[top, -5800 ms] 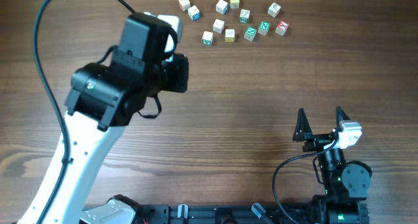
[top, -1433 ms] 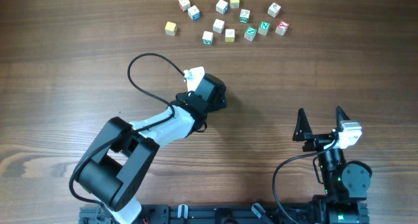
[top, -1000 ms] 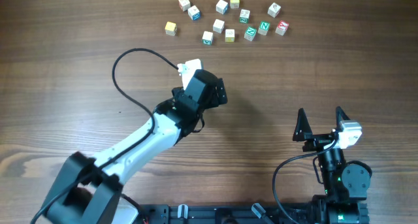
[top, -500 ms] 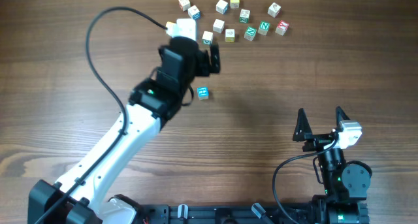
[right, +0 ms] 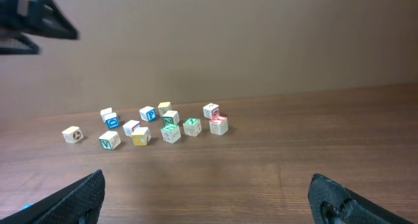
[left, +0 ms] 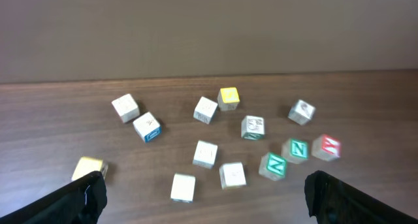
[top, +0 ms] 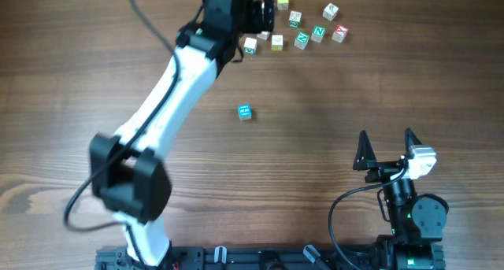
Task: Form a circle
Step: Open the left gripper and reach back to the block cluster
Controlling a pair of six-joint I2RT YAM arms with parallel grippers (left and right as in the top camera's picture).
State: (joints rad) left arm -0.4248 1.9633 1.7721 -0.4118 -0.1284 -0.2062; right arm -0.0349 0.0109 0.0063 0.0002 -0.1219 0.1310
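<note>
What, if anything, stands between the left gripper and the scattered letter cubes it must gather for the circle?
Nothing visible does. The left gripper hangs open above the scattered cubes, with only air between its fingers and the nearest ones.

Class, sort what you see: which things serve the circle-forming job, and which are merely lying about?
Job: scattered letter cubes; lone blue cube; left gripper, open over the scatter.
Lying about: right gripper, open, away from the cubes; wooden table.

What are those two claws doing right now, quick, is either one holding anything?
Left gripper: open, holding nothing.
Right gripper: open, holding nothing.
</note>
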